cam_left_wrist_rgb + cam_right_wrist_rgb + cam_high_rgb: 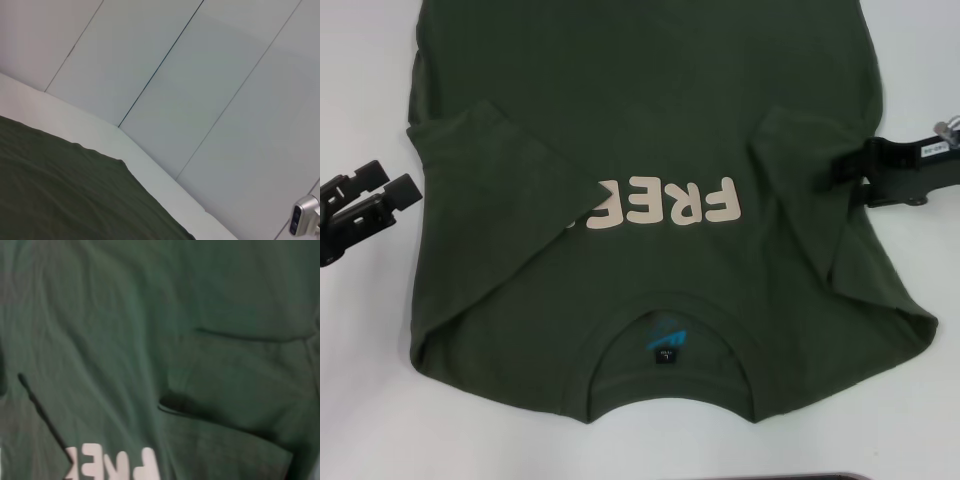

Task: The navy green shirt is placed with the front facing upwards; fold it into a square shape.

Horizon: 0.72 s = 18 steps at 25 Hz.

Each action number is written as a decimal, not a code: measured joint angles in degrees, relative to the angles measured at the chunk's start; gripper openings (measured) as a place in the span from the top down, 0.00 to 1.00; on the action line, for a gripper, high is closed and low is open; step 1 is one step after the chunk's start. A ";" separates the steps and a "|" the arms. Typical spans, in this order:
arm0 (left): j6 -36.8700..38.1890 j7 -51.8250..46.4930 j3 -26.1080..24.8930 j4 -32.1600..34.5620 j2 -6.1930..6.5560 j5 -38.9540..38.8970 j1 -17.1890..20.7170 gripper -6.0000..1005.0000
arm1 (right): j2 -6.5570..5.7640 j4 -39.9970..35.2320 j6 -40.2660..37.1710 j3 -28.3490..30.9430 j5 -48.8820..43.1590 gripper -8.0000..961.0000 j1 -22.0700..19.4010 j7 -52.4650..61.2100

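The navy green shirt (650, 120) lies flat on the white table (370, 400), front up, with its collar and blue neck label (665, 340) nearest me. Both sleeves are folded inward. The left sleeve (510, 170) covers the end of the cream lettering (670, 205); the right sleeve (810, 180) lies beside it. My left gripper (380, 195) hovers open off the shirt's left edge, holding nothing. My right gripper (855, 170) sits at the shirt's right edge by the folded sleeve. The right wrist view shows the shirt (125, 315), sleeve fold (235, 385) and lettering (115, 465). The left wrist view shows the shirt's edge (60, 190).
Bare white table shows on both sides of the shirt and in front of the collar. The left wrist view shows the pale panelled wall (200, 75) beyond the table's far edge and a small silver fitting (302, 215). A dark strip (820, 477) lies along the near edge.
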 joint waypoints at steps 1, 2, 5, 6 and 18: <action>0.00 0.00 0.00 0.00 -0.02 0.00 0.00 0.08 | 0.20 0.00 -0.04 0.03 0.21 0.50 0.15 -0.02; 0.00 0.01 0.00 0.00 -0.04 0.00 -0.02 0.08 | 0.45 0.01 -0.23 0.02 0.56 0.50 0.33 -0.16; 0.02 0.01 0.00 0.00 -0.05 0.00 -0.12 0.08 | 0.94 -0.13 -1.24 -0.21 2.89 0.50 0.72 -0.95; 0.03 0.01 0.00 0.00 -0.06 0.00 -0.13 0.08 | 1.02 -0.27 -1.70 -0.26 3.53 0.50 0.82 -1.20; 0.04 -0.02 0.00 0.00 -0.07 0.00 -0.30 0.08 | 1.07 -2.11 -6.08 -0.35 5.96 0.51 1.76 -1.65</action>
